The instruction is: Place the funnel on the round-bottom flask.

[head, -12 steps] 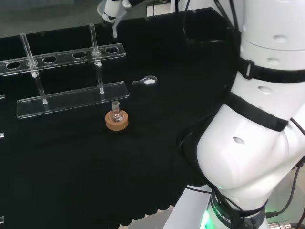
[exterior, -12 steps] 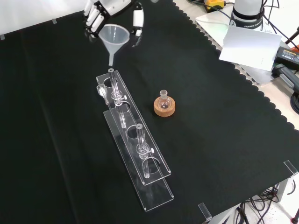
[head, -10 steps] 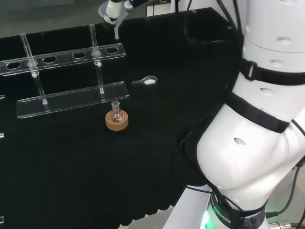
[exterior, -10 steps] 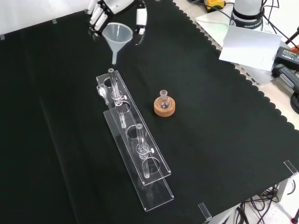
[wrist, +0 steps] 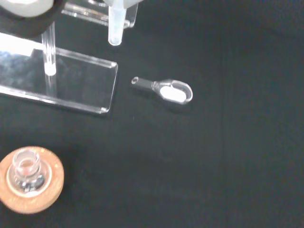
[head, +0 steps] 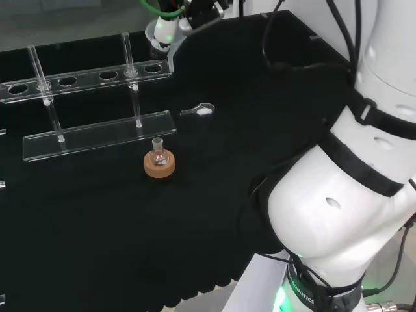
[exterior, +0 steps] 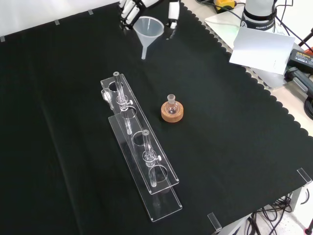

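So in the last half second or so we'd carried the funnel [exterior: 149,30] a good way across: in the front view it slid from above the far end of the clear rack [exterior: 139,149] over toward 2 o'clock, and it hung in the air well clear of the rack. Our hand [exterior: 146,7] had its fingers curled around the funnel's cone, spout pointing down.

The little flask [exterior: 171,104] sat upright in its cork ring [exterior: 173,112], at about 5 o'clock from the funnel in that view, well apart from it. In the wrist view the spout [wrist: 116,26] was at 1 o'clock from the flask mouth [wrist: 26,166].

We figured transport was underway; lining up and lowering were left.
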{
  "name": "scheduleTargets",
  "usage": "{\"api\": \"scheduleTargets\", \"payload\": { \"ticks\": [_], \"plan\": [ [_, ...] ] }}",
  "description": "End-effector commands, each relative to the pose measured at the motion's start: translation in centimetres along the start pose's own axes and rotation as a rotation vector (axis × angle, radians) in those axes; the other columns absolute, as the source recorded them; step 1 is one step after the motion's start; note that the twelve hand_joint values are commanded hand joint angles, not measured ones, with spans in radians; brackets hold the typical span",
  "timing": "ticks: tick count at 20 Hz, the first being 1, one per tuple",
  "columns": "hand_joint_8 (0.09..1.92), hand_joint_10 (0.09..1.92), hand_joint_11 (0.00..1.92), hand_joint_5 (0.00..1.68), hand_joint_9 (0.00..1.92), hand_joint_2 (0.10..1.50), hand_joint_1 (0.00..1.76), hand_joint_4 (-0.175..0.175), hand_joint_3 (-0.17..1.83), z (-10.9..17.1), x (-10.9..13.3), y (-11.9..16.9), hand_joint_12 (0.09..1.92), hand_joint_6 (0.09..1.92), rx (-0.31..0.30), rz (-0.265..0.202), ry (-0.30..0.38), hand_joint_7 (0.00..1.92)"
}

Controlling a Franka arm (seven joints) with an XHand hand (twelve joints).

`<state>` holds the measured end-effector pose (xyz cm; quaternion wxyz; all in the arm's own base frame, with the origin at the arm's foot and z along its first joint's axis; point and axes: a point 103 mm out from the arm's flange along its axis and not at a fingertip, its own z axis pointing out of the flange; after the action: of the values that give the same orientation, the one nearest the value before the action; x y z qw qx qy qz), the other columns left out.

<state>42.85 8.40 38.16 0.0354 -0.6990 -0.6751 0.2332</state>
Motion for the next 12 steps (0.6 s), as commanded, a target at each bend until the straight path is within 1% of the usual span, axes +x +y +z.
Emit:
{"api": "scheduleTargets", "payload": {
  "ticks": [1, 5, 12],
  "plan": [
    [0.67, 0.47, 0.61, 0.94, 0.77, 0.78, 0.89, 0.030, 0.48, 2.1, 1.4, -2.7, 1.16, 0.74, 0.012, 0.004, 0.037, 0.45],
    [0.67, 0.47, 0.61, 0.94, 0.77, 0.78, 0.89, 0.030, 0.48, 4.0, 2.5, -2.9, 1.16, 0.75, 0.038, -0.016, 0.039, 0.45],
    [0.67, 0.47, 0.61, 0.94, 0.78, 0.78, 0.90, 0.028, 0.49, 7.5, 4.8, -2.2, 1.16, 0.75, 0.082, -0.047, 0.038, 0.45]
  ]
}}
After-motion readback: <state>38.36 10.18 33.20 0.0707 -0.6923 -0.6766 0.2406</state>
